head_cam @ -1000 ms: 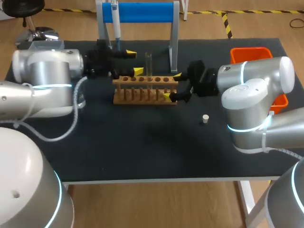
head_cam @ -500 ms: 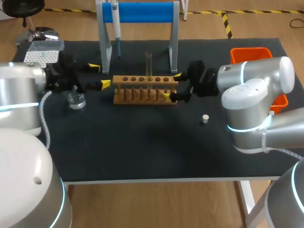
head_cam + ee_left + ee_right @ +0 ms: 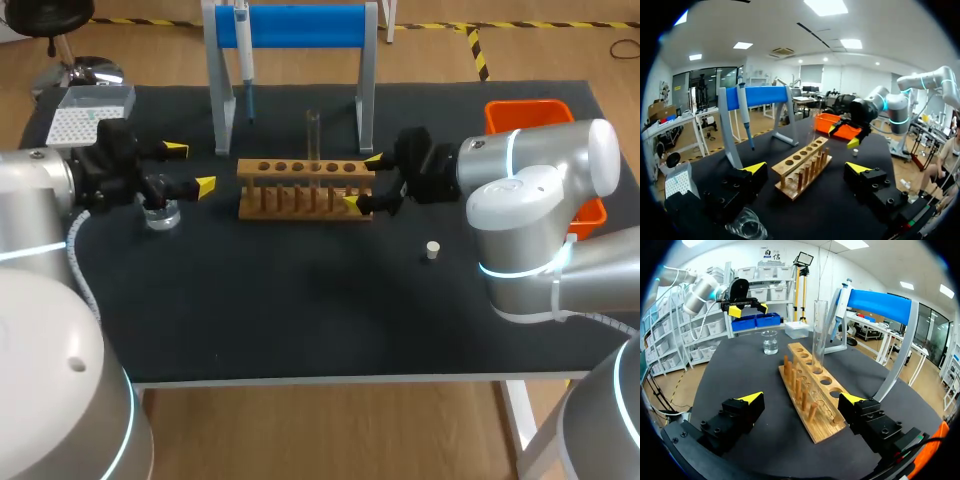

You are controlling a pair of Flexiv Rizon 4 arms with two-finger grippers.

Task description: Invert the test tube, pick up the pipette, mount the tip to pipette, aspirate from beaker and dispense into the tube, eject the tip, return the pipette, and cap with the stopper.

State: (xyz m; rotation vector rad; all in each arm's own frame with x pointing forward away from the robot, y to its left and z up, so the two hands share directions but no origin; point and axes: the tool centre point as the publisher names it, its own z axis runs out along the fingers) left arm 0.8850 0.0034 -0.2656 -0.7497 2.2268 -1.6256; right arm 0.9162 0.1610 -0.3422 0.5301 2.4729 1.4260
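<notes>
A clear test tube (image 3: 313, 140) (image 3: 819, 335) stands upright in the wooden rack (image 3: 305, 187) (image 3: 802, 165) (image 3: 810, 390). My right gripper (image 3: 362, 181) (image 3: 802, 398) is open at the rack's right end, its fingers on either side of that end and apart from it. My left gripper (image 3: 190, 167) (image 3: 806, 167) is open left of the rack, just above the glass beaker (image 3: 160, 212) (image 3: 745, 227) (image 3: 769, 342), and holds nothing. The blue pipette (image 3: 243, 55) (image 3: 745, 112) (image 3: 837, 305) hangs on the blue stand behind the rack. A small white stopper (image 3: 432, 250) (image 3: 841, 151) lies on the mat to the right.
A white tip box (image 3: 80, 115) (image 3: 679, 182) sits at the back left. An orange bin (image 3: 545, 115) (image 3: 835, 124) stands at the back right, partly behind my right arm. The blue stand's legs (image 3: 367, 100) flank the space behind the rack.
My left arm has drawn back to the left, from the rack and pipette stand to above the beaker, gripper still open. The right arm has not moved.
</notes>
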